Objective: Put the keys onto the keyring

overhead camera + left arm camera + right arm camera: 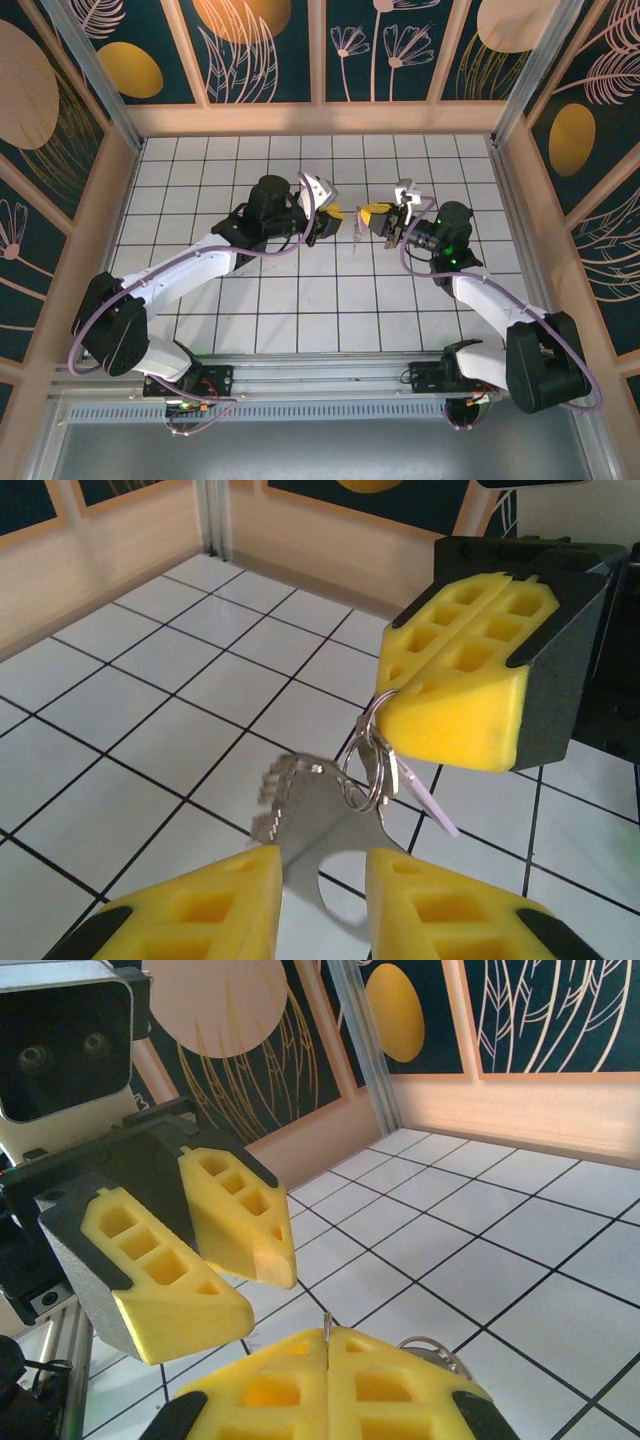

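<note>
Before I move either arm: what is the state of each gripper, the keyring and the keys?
left gripper: fingers apart, silver key just beyond the fingertips, not gripped.
right gripper: shut on the keyring.
keyring: hanging off the floor from the right fingertips.
silver key: at the keyring; threaded or not unclear.
lilac piece: hanging beside the keyring.
</note>
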Robot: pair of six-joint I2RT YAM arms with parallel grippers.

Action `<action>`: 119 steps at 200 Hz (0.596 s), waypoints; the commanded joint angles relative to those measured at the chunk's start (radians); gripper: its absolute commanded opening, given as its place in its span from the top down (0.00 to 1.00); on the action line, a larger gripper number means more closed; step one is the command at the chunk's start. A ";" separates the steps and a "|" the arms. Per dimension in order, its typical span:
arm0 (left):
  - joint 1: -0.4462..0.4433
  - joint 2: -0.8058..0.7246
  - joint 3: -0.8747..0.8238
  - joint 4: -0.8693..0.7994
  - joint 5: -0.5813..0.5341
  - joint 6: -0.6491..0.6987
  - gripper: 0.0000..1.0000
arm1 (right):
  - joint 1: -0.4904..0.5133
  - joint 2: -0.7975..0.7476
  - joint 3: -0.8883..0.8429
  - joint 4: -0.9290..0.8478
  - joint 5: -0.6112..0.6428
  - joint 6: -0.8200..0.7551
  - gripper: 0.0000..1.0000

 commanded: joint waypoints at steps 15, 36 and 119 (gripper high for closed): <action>0.006 0.013 0.002 0.057 0.049 0.028 0.72 | -0.001 -0.028 0.040 0.015 -0.038 -0.011 1.00; 0.006 0.019 0.002 0.063 0.065 0.031 0.72 | 0.006 -0.028 0.042 0.016 -0.041 -0.010 1.00; -0.001 0.043 0.004 0.070 0.130 0.034 0.72 | 0.027 -0.021 0.056 0.007 -0.032 -0.021 1.00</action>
